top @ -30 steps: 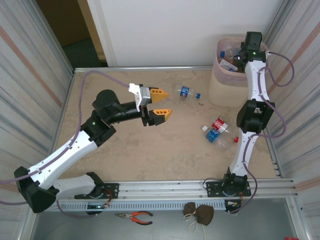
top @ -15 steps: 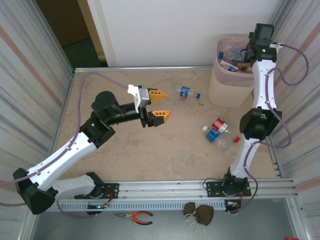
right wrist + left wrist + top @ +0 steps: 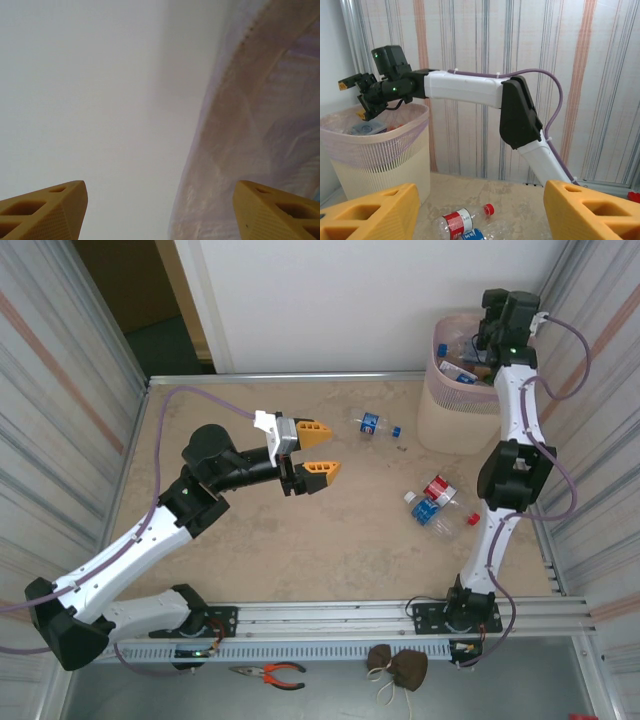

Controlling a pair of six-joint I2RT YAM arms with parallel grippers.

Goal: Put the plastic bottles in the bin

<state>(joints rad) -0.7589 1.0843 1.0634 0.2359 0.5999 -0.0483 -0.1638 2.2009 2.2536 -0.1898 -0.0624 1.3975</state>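
My left gripper hovers open and empty over the middle of the table, its orange fingers framing a red-labelled bottle and a blue-labelled one on the floor. From above, that pair lies near the right arm, and a red cap is on the red-labelled bottle. Another clear bottle with a blue label lies just ahead of the left gripper. The pale bin stands at the far right with several bottles inside. My right gripper is open above the bin, with nothing in it.
Striped walls close in both sides, and a white wall stands behind. Orange-handled pliers and a brown cloth bundle lie beyond the near rail. The bin's plastic liner is right beside the right fingers.
The right wrist swung right, then back left, above the bin's far rim. The left arm has barely moved. The bottles on the table have not shifted.
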